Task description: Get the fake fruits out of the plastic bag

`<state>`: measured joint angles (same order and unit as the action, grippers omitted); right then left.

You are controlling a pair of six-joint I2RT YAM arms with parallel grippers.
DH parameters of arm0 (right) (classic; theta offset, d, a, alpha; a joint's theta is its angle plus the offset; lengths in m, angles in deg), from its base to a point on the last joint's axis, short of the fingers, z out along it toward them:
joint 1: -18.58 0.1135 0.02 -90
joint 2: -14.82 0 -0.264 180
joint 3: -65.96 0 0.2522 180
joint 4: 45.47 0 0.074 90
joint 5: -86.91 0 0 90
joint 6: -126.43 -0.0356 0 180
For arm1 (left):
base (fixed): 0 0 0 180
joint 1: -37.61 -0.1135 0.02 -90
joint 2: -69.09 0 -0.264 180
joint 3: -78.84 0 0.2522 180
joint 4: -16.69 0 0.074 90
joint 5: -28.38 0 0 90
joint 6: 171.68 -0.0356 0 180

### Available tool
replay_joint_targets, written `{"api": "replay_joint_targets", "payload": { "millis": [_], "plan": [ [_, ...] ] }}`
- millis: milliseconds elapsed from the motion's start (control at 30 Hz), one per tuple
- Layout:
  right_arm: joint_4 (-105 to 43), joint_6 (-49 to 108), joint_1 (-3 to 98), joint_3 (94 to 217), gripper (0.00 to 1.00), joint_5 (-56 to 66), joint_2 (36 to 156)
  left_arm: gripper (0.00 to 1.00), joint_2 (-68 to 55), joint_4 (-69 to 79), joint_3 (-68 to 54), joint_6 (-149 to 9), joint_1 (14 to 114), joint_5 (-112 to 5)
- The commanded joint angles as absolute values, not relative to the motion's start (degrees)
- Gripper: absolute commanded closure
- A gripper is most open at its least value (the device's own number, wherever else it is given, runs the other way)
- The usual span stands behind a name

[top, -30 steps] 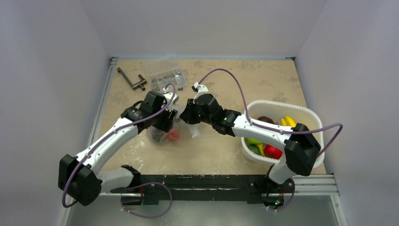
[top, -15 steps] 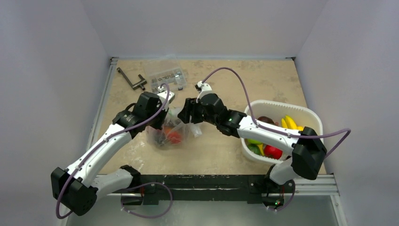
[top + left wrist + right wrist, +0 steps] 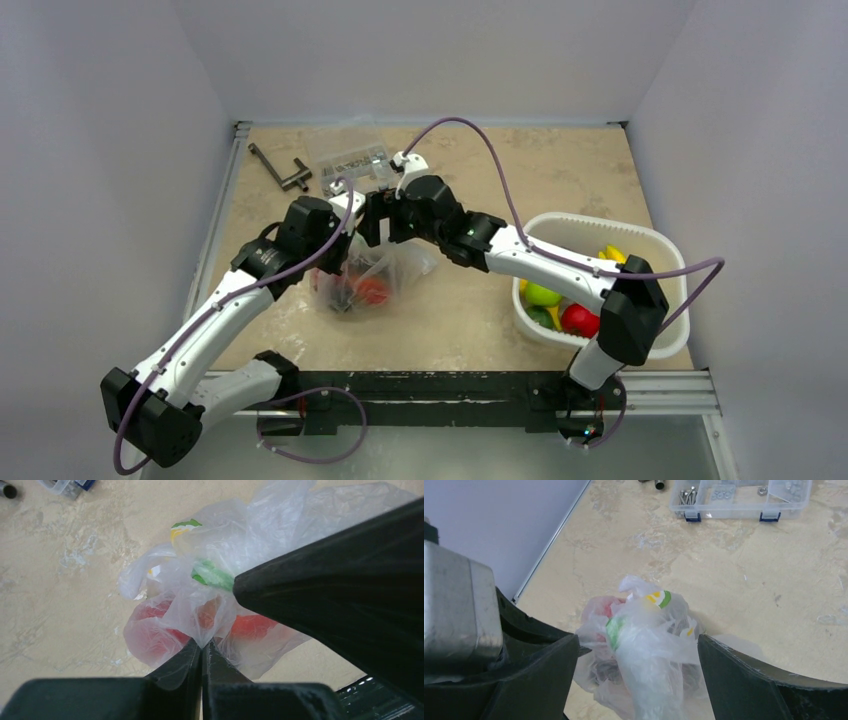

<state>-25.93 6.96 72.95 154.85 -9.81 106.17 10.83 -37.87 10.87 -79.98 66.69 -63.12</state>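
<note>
Left gripper point(image 3: 202, 647) pinches a fold of the bag point(image 3: 220, 555) at lower centre, jaws together. Right gripper point(image 3: 636, 647) straddles the bag, jaws apart. Film looks limp, slippery: take bunched folds.

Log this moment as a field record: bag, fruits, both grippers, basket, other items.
plastic bag: crumpled, between the two grippers
fake fruits: inside the bag, red showing through the film
left gripper: shut, pinching the bag's film
right gripper: open, fingers either side of the bag's top, not gripping
white basket: right side, holding toy fruit
clear parts box: far side, near a metal tool
</note>
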Motion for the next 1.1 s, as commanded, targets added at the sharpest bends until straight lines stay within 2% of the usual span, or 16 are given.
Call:
{"api": "replay_joint_targets", "payload": {
  "millis": [0,100,233,333,433,533,733,900,1067],
  "plan": [
    [-23.69,9.12,73.08,159.00,0.13,-8.25,108.99,1.00,12.03,-34.71,10.59,-81.41,67.12,-62.89],
    [-25.28,9.26,72.99,158.33,0.19,-7.24,109.86,1.00,11.95,-34.85,10.35,-81.43,67.13,-62.83],
    [-24.88,8.31,72.89,159.19,0.33,-6.10,111.26,1.00,12.30,-34.78,10.63,-81.38,67.14,-63.61],
    [-28.27,7.06,72.62,156.30,0.50,-6.92,110.13,1.00,12.24,-34.89,10.44,-81.33,67.18,-63.26],
    [-28.96,5.93,71.88,156.34,0.58,-4.39,110.32,1.00,12.54,-34.97,10.82,-81.28,67.23,-64.38],
    [-28.68,5.44,71.75,156.21,0.76,-4.78,110.52,1.00,12.31,-34.68,10.54,-81.28,67.26,-64.41],
    [-32.11,1.01,69.68,150.56,0.98,-5.74,107.07,1.00,12.98,-34.53,10.93,-80.94,67.35,-67.59],
    [-37.33,-3.34,66.93,144.43,1.00,-3.34,103.88,1.00,13.92,-34.95,10.84,-80.03,67.38,-72.98],
    [-39.49,-5.06,63.86,140.79,1.00,1.42,102.37,1.00,15.93,-34.08,11.37,-78.84,67.32,-85.30]
  ]
}}
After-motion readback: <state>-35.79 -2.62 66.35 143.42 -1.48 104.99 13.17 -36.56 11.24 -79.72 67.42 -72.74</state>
